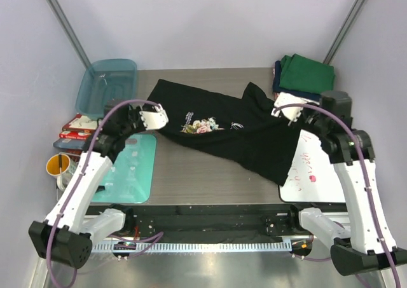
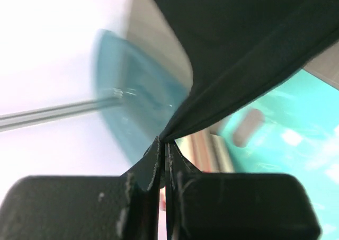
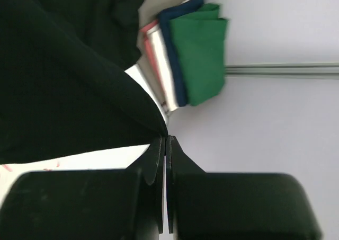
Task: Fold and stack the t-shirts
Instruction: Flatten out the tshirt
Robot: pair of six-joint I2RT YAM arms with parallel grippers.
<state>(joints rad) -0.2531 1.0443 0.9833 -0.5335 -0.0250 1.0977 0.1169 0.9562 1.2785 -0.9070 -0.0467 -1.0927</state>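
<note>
The black floral-print cloth t-shirt (image 1: 248, 138) was held stretched left-to-right in the air above mid-table. The left gripper (image 1: 160, 117) was pinching its left end and the right gripper (image 1: 283, 112) its right end, with the folded tee stack (image 1: 306, 74) just beyond, far right.

1. The top camera sits high above the near edge of the table (image 1: 210, 173) and looks down and forward over all of it
2. The left wrist camera looks along the left gripper (image 2: 163, 140), very near, toward the teal tub (image 2: 127, 97)
3. The right wrist camera looks along the right gripper (image 3: 165, 138) toward the folded stack (image 3: 190, 54)
4. All three views share the black shirt (image 1: 254, 135); the tub and the stack also show from the top
</note>
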